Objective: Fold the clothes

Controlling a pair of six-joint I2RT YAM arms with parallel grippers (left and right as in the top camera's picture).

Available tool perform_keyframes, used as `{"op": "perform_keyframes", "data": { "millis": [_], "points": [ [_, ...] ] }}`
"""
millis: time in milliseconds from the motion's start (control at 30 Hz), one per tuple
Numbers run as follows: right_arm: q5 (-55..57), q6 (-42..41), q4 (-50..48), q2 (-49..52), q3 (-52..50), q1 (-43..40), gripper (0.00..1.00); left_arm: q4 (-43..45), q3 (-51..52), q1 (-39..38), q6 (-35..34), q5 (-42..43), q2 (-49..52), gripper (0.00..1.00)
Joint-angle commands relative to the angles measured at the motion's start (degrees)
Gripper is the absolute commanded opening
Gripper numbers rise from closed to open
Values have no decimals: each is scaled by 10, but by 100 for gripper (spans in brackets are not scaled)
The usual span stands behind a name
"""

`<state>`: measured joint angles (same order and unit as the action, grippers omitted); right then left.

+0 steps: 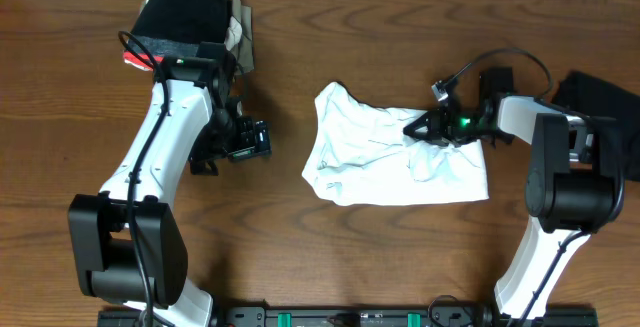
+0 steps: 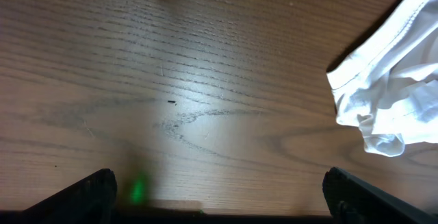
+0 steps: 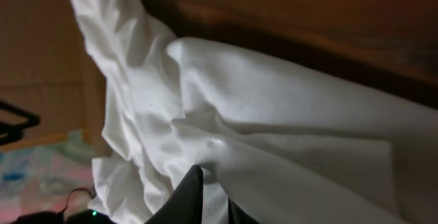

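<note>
Surface: brown wood with a plain grain, carrying the clothes and both arms.
White shirt: lies crumpled near the middle of the surface, somewhat toward the right arm. It is wrinkled and bunched rather than spread flat. Its upper left corner stands up in a small peak, and its lower edge runs fairly straight.
Right pincer: at the shirt's upper right part, with its jaws drawn together and clamped on a fold of the white cloth. In the right wrist view two dark fingertips show at the bottom edge, and the white fabric gathers into creases right at them.
Left pincer: over bare wood to the left of the shirt, apart from it. Its jaws stand wide apart with nothing between them. In the left wrist view the two fingertips sit at the bottom corners, and the shirt's hemmed edge shows at the right side.
Black heap: piled at the far left corner of the surface behind the left arm, well apart from the shirt, with a pale piece against its right side.
Dark cloth: at the right edge of the surface, beside the right arm and partly cut off by the frame.
</note>
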<state>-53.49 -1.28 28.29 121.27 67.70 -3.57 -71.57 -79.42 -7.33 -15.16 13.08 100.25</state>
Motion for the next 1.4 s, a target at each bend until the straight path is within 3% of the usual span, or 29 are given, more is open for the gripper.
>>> {"op": "perform_keyframes", "data": {
  "millis": [0, 167, 400, 567, 933, 1167, 1300, 1367],
  "points": [
    [74, 1, 32, -47, 25, -5, 13, -2, -3, 2, 5, -7, 1, 98],
    [74, 4, 120, -135, 35, -5, 13, -2, -3, 2, 5, -7, 1, 98],
    [74, 93, 257, -182, 16, 3, 13, 0, -3, 2, 5, -7, 1, 98],
    [58, 100, 192, -180, -79, 10, 14, 2, -3, 2, 5, -7, 1, 98],
    [49, -19, -2, -180, -273, 10, 18, 2, -3, 2, 5, -7, 1, 98],
    [34, -34, 19, -208, -255, 9, 10, 2, -3, 2, 5, -7, 1, 98],
    [40, -34, 68, -277, -203, 8, 12, 2, -3, 2, 5, -7, 1, 98],
    [56, -46, 78, -311, -179, 7, 17, 2, -3, 2, 5, -7, 1, 98]
  ]
}}
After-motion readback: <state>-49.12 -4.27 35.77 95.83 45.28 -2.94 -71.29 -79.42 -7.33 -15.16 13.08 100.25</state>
